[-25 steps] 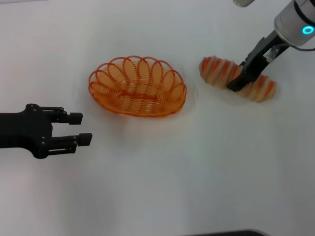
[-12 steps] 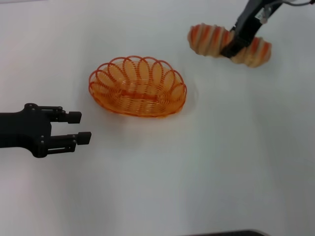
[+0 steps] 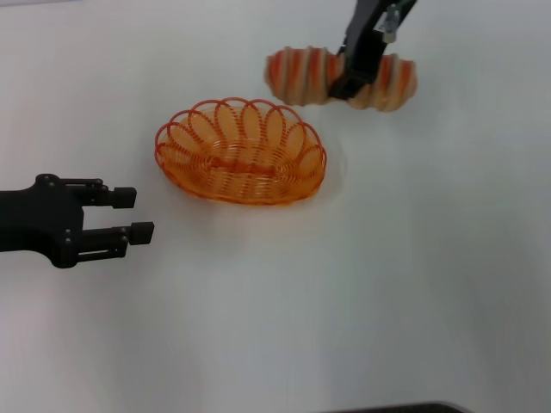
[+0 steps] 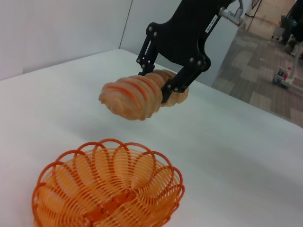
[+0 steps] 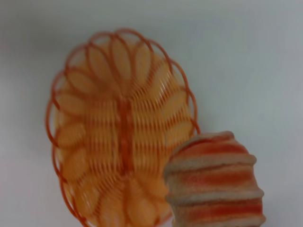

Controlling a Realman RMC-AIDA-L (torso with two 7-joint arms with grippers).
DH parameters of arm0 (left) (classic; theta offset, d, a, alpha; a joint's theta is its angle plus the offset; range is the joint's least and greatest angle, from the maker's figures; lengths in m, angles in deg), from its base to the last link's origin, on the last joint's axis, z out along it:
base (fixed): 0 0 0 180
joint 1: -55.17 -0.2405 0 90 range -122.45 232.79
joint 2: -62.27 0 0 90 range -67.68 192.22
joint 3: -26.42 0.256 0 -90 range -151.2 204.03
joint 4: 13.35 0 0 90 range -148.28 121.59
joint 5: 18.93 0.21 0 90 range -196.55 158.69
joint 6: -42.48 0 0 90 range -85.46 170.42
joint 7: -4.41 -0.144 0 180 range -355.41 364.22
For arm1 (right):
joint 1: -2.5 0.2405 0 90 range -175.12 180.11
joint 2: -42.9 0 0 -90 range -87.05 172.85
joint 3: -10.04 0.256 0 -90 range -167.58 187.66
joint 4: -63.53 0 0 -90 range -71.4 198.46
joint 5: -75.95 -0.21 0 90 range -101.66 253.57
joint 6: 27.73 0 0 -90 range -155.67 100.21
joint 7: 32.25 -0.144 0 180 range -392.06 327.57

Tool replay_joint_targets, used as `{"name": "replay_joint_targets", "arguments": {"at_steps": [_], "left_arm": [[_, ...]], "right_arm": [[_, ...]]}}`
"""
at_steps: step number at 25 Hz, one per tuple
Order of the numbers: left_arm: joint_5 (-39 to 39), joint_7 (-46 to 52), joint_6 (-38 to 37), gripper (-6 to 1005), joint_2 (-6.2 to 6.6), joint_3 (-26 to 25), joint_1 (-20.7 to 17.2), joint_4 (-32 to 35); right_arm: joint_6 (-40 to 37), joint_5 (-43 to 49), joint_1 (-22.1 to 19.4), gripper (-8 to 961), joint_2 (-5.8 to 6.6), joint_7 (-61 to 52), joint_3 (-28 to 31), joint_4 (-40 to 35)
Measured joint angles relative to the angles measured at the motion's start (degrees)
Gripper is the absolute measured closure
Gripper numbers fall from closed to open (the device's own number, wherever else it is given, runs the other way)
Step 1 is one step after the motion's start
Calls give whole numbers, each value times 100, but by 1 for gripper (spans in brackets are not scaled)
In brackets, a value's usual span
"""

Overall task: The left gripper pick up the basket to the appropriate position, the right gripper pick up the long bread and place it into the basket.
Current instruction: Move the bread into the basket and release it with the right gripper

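Striped loaf held aloft beyond the wire basket

The right gripper [image 3: 351,79] clamped the ridged long bread [image 3: 303,76] above the white table [image 3: 413,275]; the scalloped orange basket [image 3: 241,151] sat empty; the left gripper [image 3: 131,214] hovered nearby, fingers spread.

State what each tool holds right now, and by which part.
The right tool clamps the long bread around its middle, lifted clear of the table. The left tool holds nothing, open beside the basket.
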State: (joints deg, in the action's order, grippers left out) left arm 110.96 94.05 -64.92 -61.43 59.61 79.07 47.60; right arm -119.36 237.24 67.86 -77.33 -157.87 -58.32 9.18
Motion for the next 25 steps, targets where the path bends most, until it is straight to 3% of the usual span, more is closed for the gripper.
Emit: {"name": "replay_joint_targets", "arguments": {"at_steps": [9,18,25], "left_arm": [[1,-12,5,415,13,-87,32,31],[1,-36,39,414,13,-95,45,32],[1,-40,75,416,19,-95,44,32]], "right_arm": [[255,-703,128,544,-13,-342,-837,10],[657,-1386,149,612,-27,-799,-1158,41],[744,-1421,77,672,-26,-976,-1358,60]]}}
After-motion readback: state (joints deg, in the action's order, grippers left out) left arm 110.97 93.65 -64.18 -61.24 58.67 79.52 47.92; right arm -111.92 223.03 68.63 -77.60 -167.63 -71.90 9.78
